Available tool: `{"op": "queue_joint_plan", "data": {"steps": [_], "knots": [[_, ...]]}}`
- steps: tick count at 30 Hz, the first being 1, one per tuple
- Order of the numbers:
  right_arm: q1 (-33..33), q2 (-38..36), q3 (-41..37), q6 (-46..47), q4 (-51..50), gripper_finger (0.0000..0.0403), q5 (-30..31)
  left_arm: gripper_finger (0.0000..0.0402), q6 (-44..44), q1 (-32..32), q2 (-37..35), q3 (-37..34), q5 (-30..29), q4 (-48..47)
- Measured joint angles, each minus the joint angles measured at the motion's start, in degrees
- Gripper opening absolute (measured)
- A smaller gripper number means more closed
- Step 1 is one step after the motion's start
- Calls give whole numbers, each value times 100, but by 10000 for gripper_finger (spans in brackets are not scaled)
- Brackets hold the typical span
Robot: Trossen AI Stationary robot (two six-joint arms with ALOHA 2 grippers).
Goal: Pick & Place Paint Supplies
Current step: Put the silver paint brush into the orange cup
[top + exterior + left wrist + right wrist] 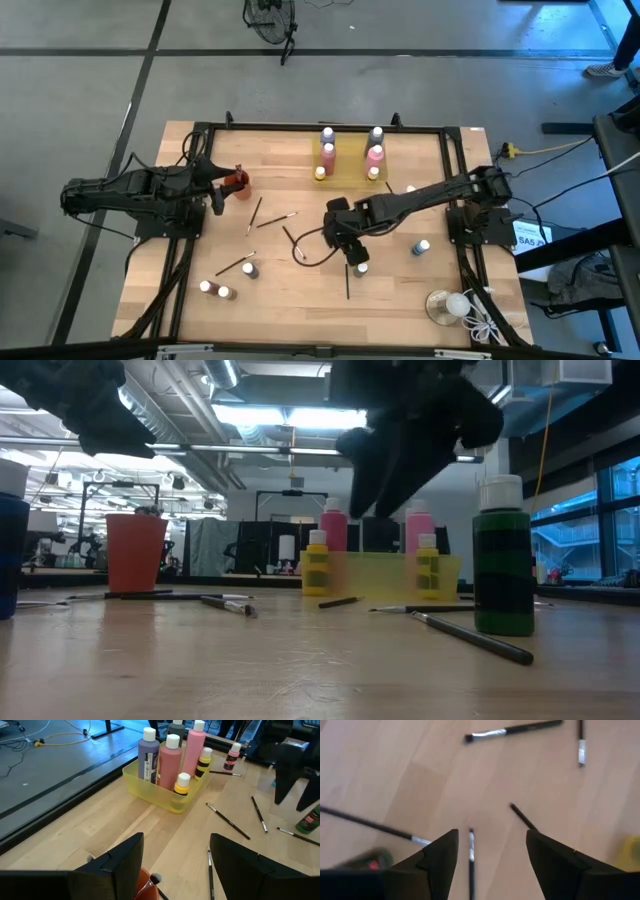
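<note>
The left pincer (222,190) hovers with jaws parted and empty just beside the orange cup (236,181), which already holds at least one brush; it appears to be waiting. Between the two pincers, loose paintbrushes (270,221) lie scattered on the desk (190,250), and beyond them stands the yellow tray (165,797) with its tall pink and purple bottles and small yellow ones. The right pincer (340,233) hangs low over mid-desk, jaws wide and empty, a thin brush (471,855) lying directly beneath and between its fingers; the step in hand is judged to be the approach to this brush. The next move calls for a straight descent and a close across the slender handle. A green bottle (503,556) stands just beside this pincer. Hidden or uncertain: the cup's contents are cut off in the left wrist view, and the bottles near the desk's front edge are too small to identify by colour.
</note>
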Motion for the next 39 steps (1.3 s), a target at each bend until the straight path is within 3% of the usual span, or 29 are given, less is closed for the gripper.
{"op": "queue_joint_plan", "data": {"steps": [10,18,25,33,39], "knots": [[1,497,-5,322,36,236,-52,226,-2,-11,18,-44,149,14],[11,494,118,1368,-49,236,-96,226,-2,-11,17,-44,147,17],[7,489,388,1513,-106,236,-211,226,-2,-11,17,-44,145,17],[-186,504,420,2582,-52,236,-243,226,4,-11,17,-44,143,18],[-139,563,428,2805,-35,236,-481,226,7,-11,17,-44,142,22]]}}
